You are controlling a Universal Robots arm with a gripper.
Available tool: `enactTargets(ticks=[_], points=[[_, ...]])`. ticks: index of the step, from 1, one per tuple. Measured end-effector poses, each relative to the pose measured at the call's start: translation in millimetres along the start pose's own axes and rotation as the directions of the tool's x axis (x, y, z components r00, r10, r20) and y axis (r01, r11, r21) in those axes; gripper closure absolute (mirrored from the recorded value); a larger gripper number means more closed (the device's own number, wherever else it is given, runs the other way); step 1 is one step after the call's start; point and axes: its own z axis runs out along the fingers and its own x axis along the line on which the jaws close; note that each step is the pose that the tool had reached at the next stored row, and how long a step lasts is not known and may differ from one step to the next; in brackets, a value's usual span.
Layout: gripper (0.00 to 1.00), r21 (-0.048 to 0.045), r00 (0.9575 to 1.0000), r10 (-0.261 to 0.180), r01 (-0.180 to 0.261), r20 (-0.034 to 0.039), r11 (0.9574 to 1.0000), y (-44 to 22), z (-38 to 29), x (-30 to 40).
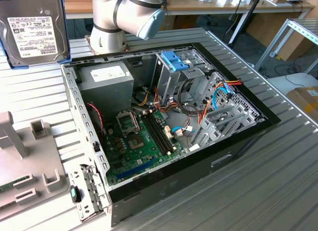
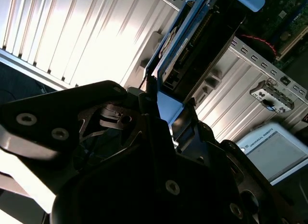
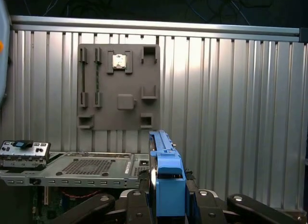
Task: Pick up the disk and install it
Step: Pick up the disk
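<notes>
- The disk hangs upright in the air at the exterior view's left, label to the camera, apart from the open computer case.
- In the first wrist view the gripper has its jaws clamped on the disk's blue frame, one on each side, the disk seen edge-on.
- Beyond it, a grey tray lies flat on the ribbed table.
- Inside the case, a blue latch tops the drive cage.
</notes>
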Motion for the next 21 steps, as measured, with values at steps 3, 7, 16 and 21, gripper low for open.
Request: enactTargets(ticks=[3, 7, 16, 21], points=[[0.63, 0.0001, 1.0000, 0.000, 0.000, -0.0001, 1.0000, -3.4, 0.0, 0.0], [0.63, 0.0000, 1.0000, 0.000, 0.000, 0.0000, 1.0000, -10.3, 0.1, -0.1], [0.63, 0.0000, 1.0000, 0.000, 0.000, 0.0000, 1.0000, -46.9, 0.4, 0.8], [0.63, 0.0001, 1.0000, 0.000, 0.000, 0.0000, 1.0000, -63.9, 0.6, 1.3]])
